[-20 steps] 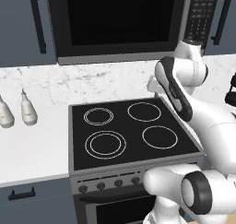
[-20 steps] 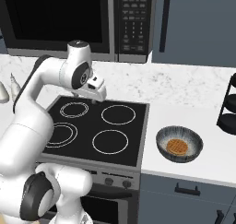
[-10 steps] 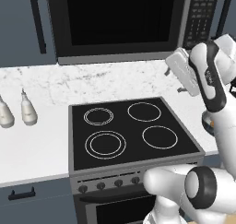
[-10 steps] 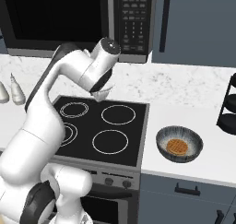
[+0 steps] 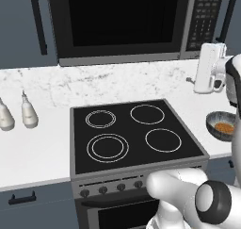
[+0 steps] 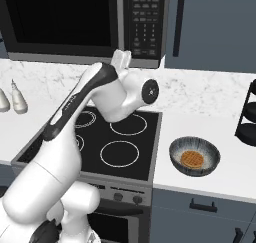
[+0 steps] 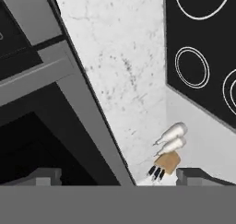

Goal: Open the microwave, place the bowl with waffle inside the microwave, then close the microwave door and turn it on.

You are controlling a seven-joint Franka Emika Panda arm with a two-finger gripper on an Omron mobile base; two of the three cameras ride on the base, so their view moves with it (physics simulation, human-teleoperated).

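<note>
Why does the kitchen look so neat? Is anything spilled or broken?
Nothing stands out. The bowl with waffle sits upright on the counter right of the stove, the microwave door is shut, and no spills show.

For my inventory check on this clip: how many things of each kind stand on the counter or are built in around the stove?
Microwave: 1
Stove: 1
Bowl with waffle: 1
White bottles: 2
Black tiered rack: 1
Knife block: 1
Total: 7
</note>
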